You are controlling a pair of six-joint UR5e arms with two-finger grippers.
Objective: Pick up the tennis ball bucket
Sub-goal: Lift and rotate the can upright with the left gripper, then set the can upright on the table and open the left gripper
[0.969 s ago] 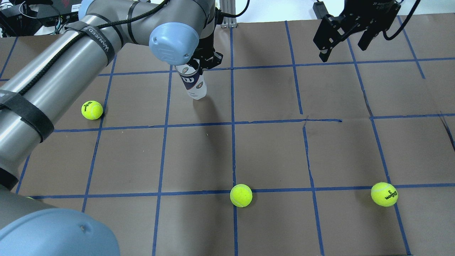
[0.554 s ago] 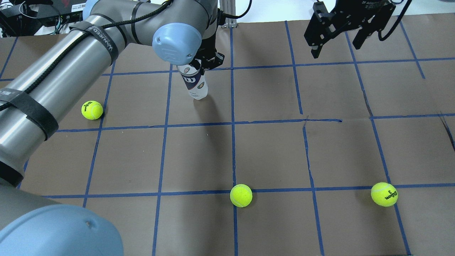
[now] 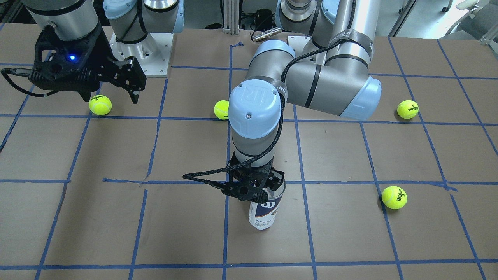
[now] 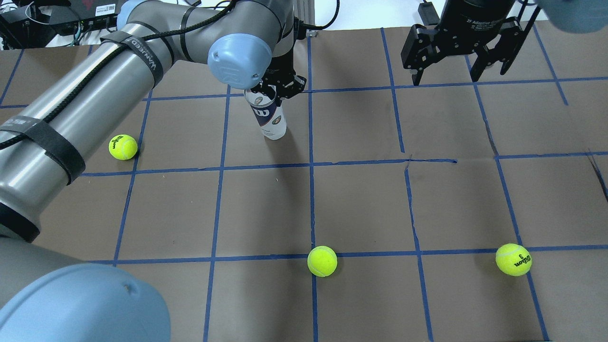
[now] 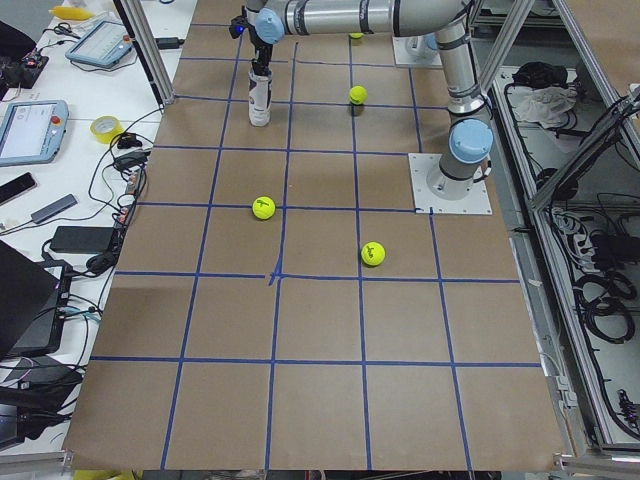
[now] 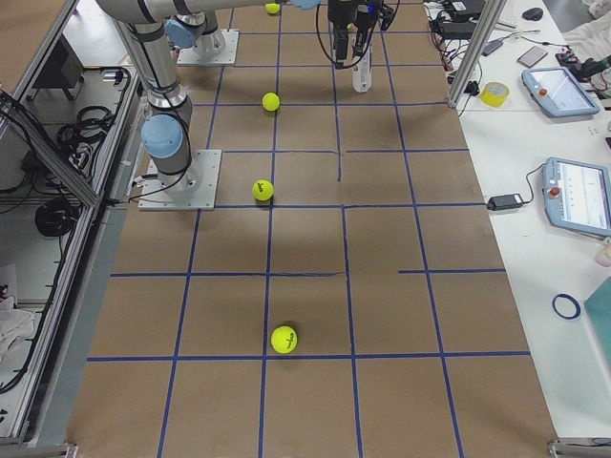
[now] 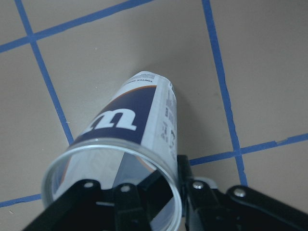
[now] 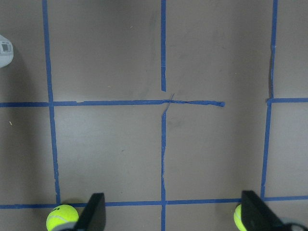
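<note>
My left arm reaches far over the mat [image 4: 361, 204], wrist pointing down. Left claw [image 4: 277, 89] pinches the open rim of the bucket [image 4: 271, 118], which is tilted at far centre-left. Right claw [image 4: 449, 72] hovers high, fingers spread wide.

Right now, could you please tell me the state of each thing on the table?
tennis ball bucket: lidless, tilted, gripped at its rim.
left claw: shut on the bucket's rim.
right claw: open, empty, hovering.
tennis balls: four, lying loose, untouched.
</note>
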